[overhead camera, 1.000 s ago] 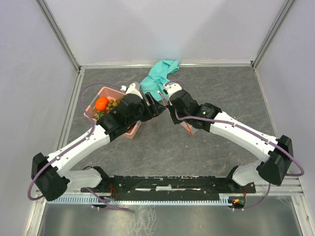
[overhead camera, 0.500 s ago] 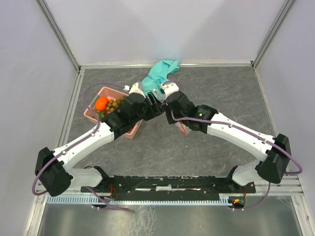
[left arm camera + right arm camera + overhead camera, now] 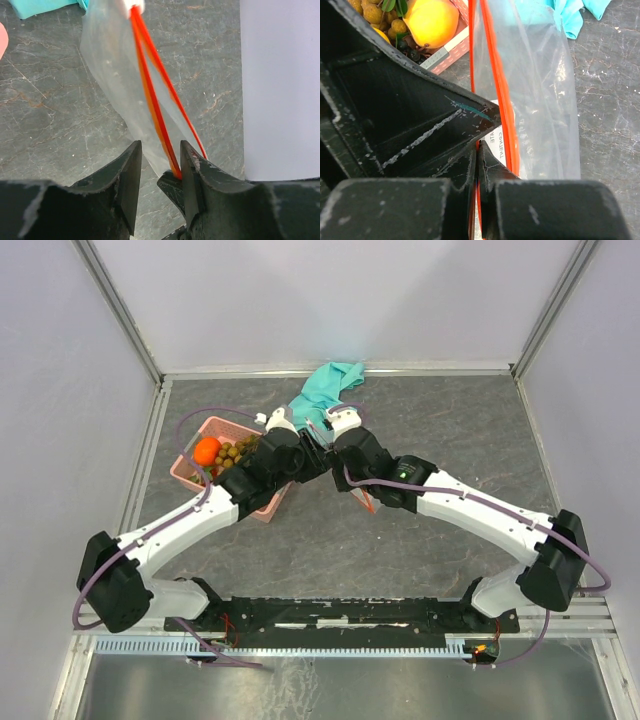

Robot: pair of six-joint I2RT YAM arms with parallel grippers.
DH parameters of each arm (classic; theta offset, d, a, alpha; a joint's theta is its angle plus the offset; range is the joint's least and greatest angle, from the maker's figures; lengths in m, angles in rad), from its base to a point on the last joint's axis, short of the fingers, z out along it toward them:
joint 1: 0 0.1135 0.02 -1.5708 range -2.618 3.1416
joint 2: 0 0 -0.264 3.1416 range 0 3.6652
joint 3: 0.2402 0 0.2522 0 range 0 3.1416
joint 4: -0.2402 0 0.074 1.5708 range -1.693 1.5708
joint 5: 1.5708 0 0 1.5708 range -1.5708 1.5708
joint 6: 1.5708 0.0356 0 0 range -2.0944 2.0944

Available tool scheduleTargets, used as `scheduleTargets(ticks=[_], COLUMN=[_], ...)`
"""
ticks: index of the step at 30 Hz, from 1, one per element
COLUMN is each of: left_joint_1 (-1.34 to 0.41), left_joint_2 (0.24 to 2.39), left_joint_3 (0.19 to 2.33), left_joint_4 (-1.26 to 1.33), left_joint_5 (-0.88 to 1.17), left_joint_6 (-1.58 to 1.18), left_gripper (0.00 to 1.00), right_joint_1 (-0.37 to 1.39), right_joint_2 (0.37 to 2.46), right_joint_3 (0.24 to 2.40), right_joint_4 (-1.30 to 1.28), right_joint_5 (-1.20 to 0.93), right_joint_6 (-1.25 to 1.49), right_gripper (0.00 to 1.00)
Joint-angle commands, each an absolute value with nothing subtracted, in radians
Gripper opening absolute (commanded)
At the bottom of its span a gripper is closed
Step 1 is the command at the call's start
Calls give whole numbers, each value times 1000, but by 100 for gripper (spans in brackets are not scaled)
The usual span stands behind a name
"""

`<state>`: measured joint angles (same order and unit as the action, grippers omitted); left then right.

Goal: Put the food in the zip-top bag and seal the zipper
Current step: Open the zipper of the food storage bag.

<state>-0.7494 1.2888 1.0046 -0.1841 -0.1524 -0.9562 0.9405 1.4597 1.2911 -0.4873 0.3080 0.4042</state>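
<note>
The clear zip-top bag (image 3: 117,75) hangs between my two grippers, its red-orange zipper (image 3: 150,90) running down to them. My right gripper (image 3: 479,156) is shut on one side of the zipper strip (image 3: 497,95). The jaws of my left gripper (image 3: 159,152) stand apart around the bag's mouth, and the strip lies against the right finger (image 3: 192,170). From above, the left gripper (image 3: 300,445) and the right gripper (image 3: 335,438) meet tip to tip and hide most of the bag. The food sits in the pink basket (image 3: 262,502): an orange fruit (image 3: 207,450), brown berries (image 3: 235,452) and a yellow fruit (image 3: 432,20).
A teal cloth (image 3: 325,390) lies bunched just behind the grippers, near the back wall. The pink basket stands directly left of the left wrist. Grey walls close in the dark stone tabletop (image 3: 450,430) on three sides.
My left gripper has moved right, up against the right gripper, and its jaws have narrowed around the bag's mouth. The right arm has shifted slightly left, still holding the strip.
</note>
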Motion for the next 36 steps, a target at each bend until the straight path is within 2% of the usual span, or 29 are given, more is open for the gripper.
scheduleTargets(ticks=[1, 5, 9, 13, 17, 25, 30, 36], left_joint_1=[-750, -750, -750, -750, -750, -750, -750, -750], left_joint_2=[1308, 1321, 1332, 1325, 1315, 1299, 1289, 1277], left_joint_3=[1006, 1004, 1006, 1009, 1007, 1026, 1049, 1075], left_joint_4=[-129, -117, -115, -124, -146, -179, -201, -217], left_joint_5=[-166, -163, -161, -175, -191, -191, -189, -169], left_joint_6=[-972, -971, -964, -946, -929, -896, -882, -877], left_gripper=[41, 37, 26, 14, 6, 3, 3, 3], right_joint_1=[949, 951, 949, 951, 951, 949, 950, 951], right_joint_2=[1464, 1466, 1459, 1439, 1410, 1328, 1320, 1374], right_joint_3=[1288, 1283, 1280, 1282, 1296, 1347, 1383, 1407], right_joint_4=[-404, -387, -373, -381, -426, -549, -600, -620], right_joint_5=[318, 315, 298, 283, 255, 227, 305, 345], right_joint_6=[425, 427, 418, 406, 401, 374, 343, 334], right_gripper=[7, 7, 10, 20, 33, 47, 52, 67])
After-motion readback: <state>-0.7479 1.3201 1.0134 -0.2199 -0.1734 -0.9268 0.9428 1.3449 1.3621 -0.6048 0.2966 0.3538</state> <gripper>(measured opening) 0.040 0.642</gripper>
